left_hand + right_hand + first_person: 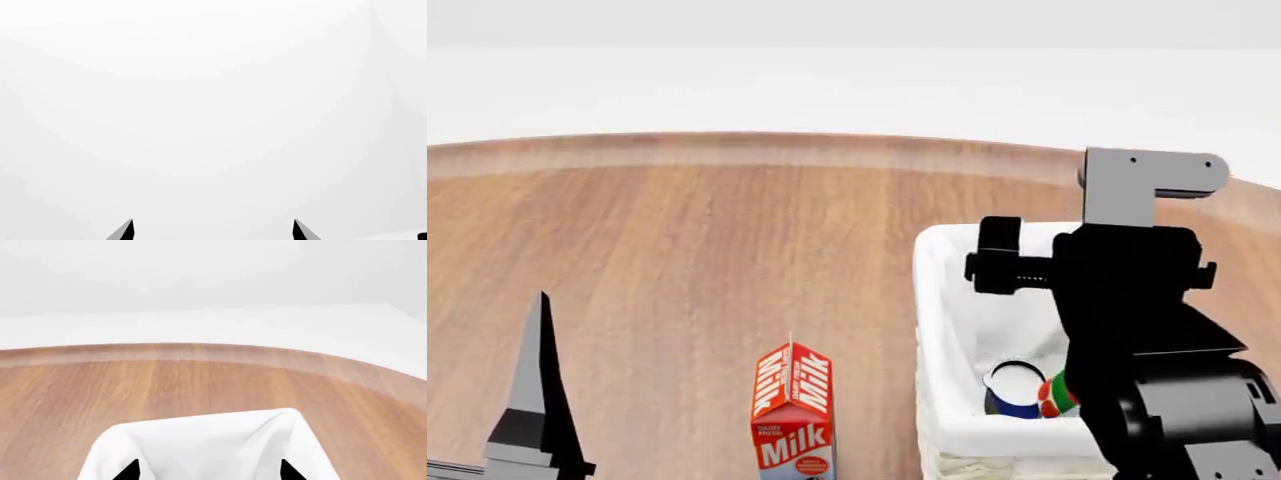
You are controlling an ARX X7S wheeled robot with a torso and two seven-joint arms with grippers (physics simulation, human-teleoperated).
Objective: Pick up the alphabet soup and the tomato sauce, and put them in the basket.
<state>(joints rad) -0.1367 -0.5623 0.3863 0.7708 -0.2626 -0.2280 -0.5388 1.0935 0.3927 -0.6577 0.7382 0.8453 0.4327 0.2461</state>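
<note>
A: Op, what's your right arm (1148, 340) look like in head cam?

B: Chunky matte-black housings, boxy, w/ faceted edges. At its 12 o'clock end you've got a mid-grey L-shaped bracket (1141, 185), two small dark screw holes on its upper bar. At 9 o'clock a black knob-like block (998, 255) sticks out, w/ a ribbed shaft joining it to the body. Lower section's rounder, dark grey-black.

A: And your left?

B: Only the left gripper's finger (537, 385): thin, tapering blade, grey on one face, black on the other, black base block.

A: Wrist cams?

B: Left fingertips (123, 231): two pointed wedges, grey/black. Right fingertips (130, 471): two black points. No cables or markings visible.
</note>
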